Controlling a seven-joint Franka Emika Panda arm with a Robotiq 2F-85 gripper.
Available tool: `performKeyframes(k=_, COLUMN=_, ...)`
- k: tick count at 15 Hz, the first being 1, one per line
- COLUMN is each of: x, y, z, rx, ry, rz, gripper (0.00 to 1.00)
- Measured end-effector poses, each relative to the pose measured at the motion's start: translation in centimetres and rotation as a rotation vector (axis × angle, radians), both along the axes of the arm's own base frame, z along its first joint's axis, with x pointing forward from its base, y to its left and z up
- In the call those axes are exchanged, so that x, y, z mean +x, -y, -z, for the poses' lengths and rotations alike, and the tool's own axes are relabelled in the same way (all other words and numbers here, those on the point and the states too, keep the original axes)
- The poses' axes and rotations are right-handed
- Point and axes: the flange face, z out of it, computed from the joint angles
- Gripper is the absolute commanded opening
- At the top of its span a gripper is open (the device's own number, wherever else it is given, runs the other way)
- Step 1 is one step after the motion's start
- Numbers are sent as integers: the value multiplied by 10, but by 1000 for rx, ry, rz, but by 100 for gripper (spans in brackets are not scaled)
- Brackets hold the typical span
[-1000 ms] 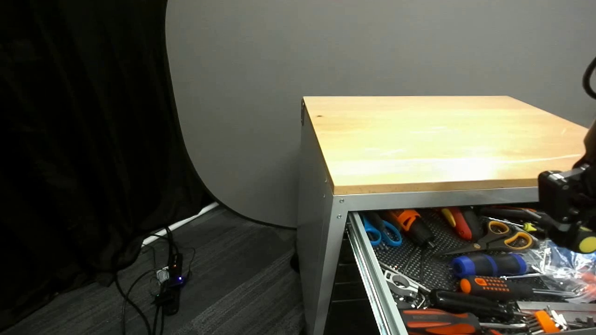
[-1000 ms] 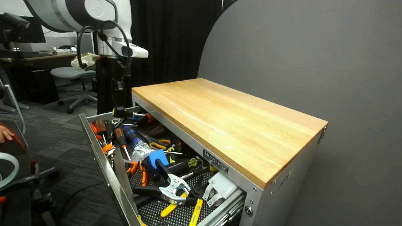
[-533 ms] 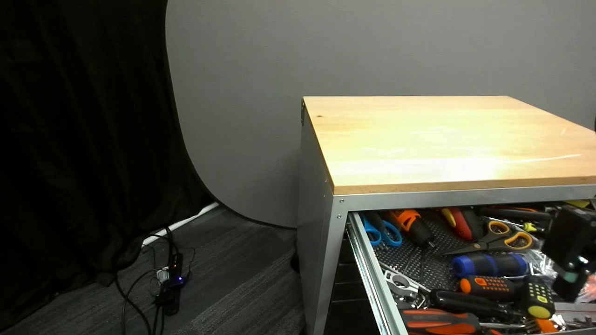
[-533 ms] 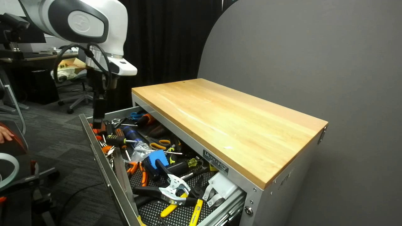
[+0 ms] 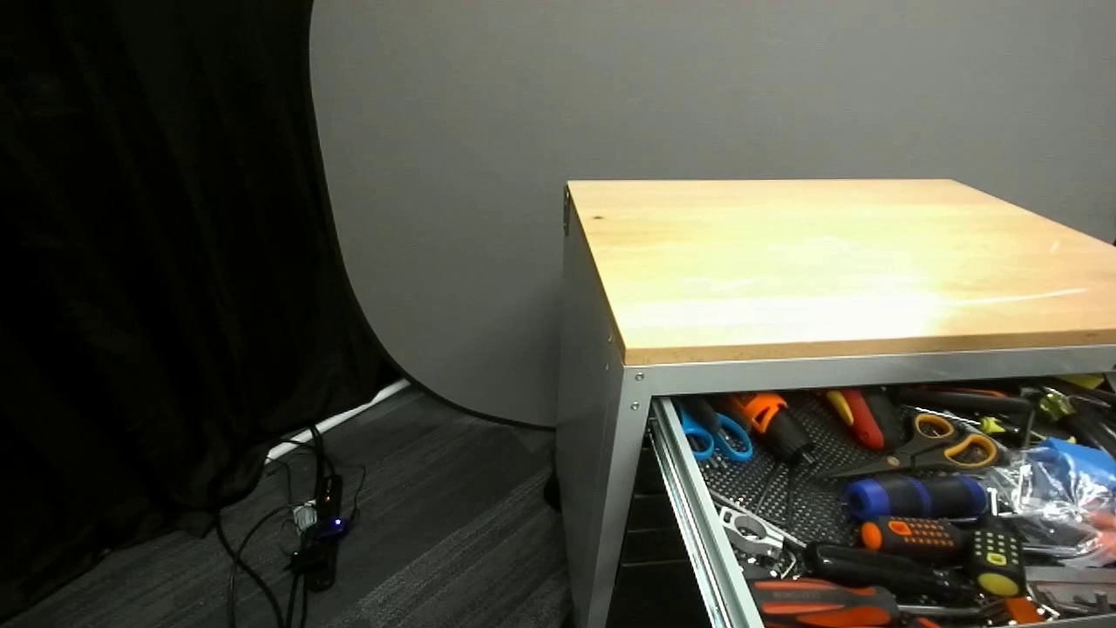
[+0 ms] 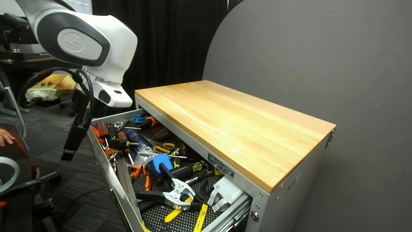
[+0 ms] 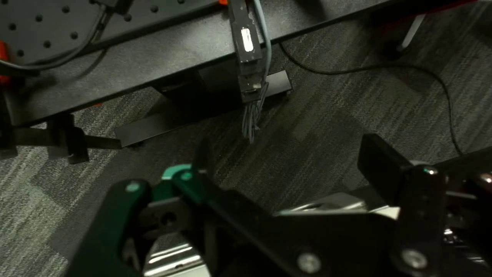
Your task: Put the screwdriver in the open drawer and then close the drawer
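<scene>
Stubby yellow-and-black screwdriver (image 5: 996, 556) lies in the pulled-out drawer (image 6: 116, 187), across an orange-handled driver (image 5: 915, 538); gripper (image 7: 291, 159) hangs outside the drawer front, fingers spread wide apart

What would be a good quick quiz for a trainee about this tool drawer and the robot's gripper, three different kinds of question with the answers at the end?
1. Multiple choice: where does the yellow-and-black screwdriver lie? A, on the wooden top; B, in the drawer; C, on the floor.
2. True or false: the drawer is fully closed.
3. Short answer: in the wrist view, is the gripper holding anything?

Key: 1, B. 2, false; it is pulled out, with tools showing. 3, no; it stands open and holds nothing.
</scene>
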Motion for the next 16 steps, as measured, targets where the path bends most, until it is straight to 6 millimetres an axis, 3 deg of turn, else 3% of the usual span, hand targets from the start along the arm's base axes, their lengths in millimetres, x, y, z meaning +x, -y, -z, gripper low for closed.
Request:
performKeyframes(k=9, x=13, y=-13, z=29, rx=-85, ry=169, rz=158, gripper=1)
performKeyframes(k=16, x=31, y=-48, z=17, rx=-246, ry=437, rz=258, gripper=0)
